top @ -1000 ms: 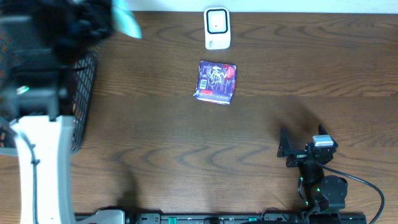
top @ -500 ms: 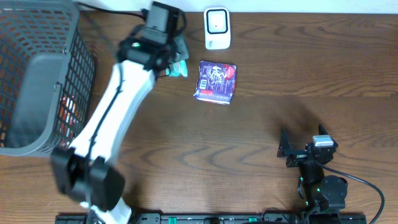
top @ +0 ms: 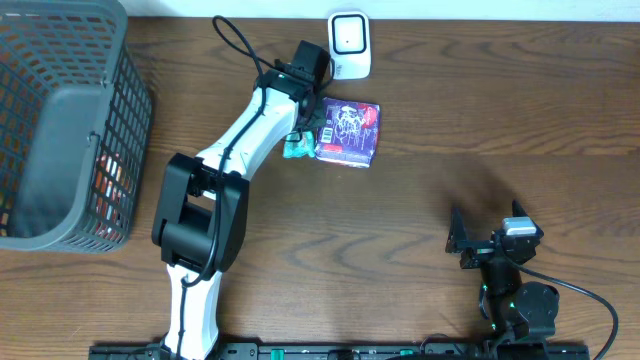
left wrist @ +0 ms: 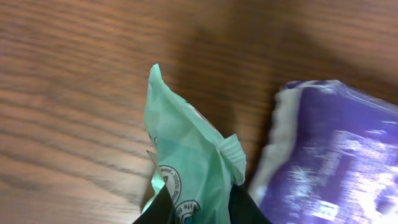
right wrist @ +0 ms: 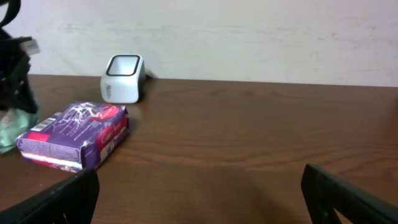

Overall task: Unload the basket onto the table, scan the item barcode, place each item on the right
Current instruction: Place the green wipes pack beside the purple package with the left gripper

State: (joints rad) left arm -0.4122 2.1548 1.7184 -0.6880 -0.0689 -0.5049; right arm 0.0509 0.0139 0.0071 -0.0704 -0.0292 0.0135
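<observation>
Basket (top: 135, 110): at the table's left; red-printed item (top: 108, 178) inside, seen through the mesh.
Left gripper (top: 303, 137): clamped on green packet (left wrist: 186, 168), just beside purple package (top: 348, 131), near scanner (top: 349, 44).
Right gripper (right wrist: 199, 208): jaws wide, empty.

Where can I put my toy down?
Bare wood lies between the purple packet and the right claw, and right of the scanner. It's crowded near the scanner: the left claw holds a green packet by the purple one.
</observation>
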